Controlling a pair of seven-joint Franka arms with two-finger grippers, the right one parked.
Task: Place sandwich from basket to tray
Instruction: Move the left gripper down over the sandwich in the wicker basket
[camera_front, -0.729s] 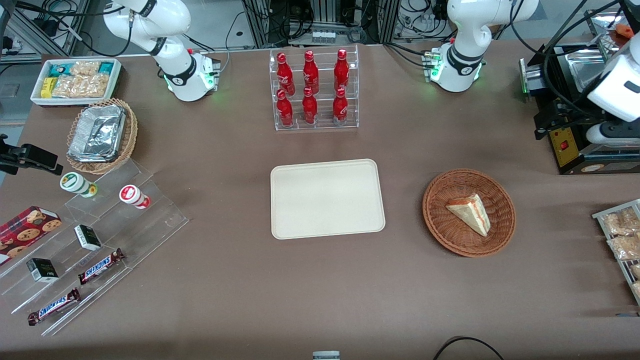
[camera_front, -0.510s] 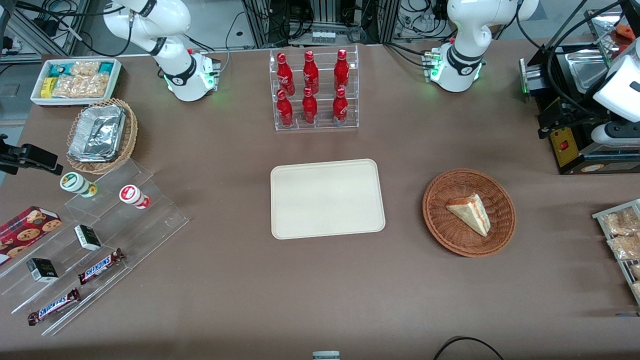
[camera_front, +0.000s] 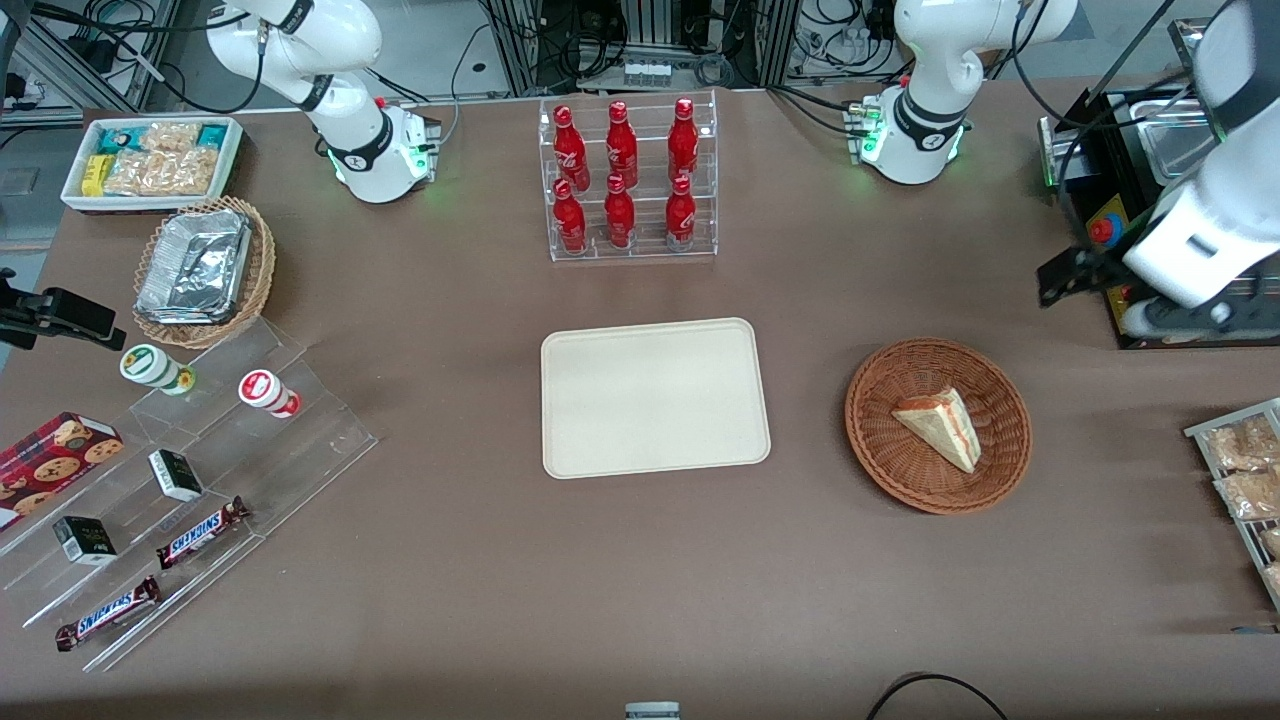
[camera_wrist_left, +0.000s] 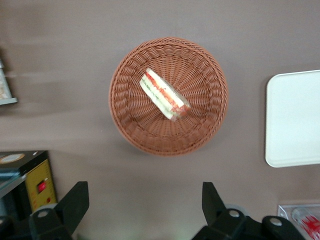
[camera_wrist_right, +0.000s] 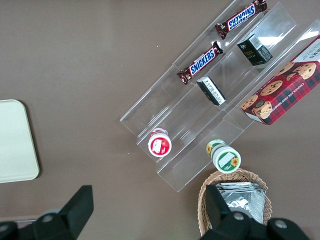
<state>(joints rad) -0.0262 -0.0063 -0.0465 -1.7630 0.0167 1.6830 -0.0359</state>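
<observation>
My gripper (camera_wrist_left: 142, 212) hangs with jaws spread wide, well above the table. The wrapped triangular sandwich (camera_wrist_left: 164, 94) lies in the round reddish-brown wicker basket (camera_wrist_left: 200, 135), apart from my fingers (camera_wrist_left: 75, 200).

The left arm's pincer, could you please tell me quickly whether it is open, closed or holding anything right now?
Left pincer: open, holding nothing, above the table beside the basket; the sandwich lies in the basket.

red bottles (camera_front: 622, 178) in clear rack | foil containers (camera_front: 194, 264) in tan basket | Snickers bars (camera_front: 202, 531) on acrylic steps
</observation>
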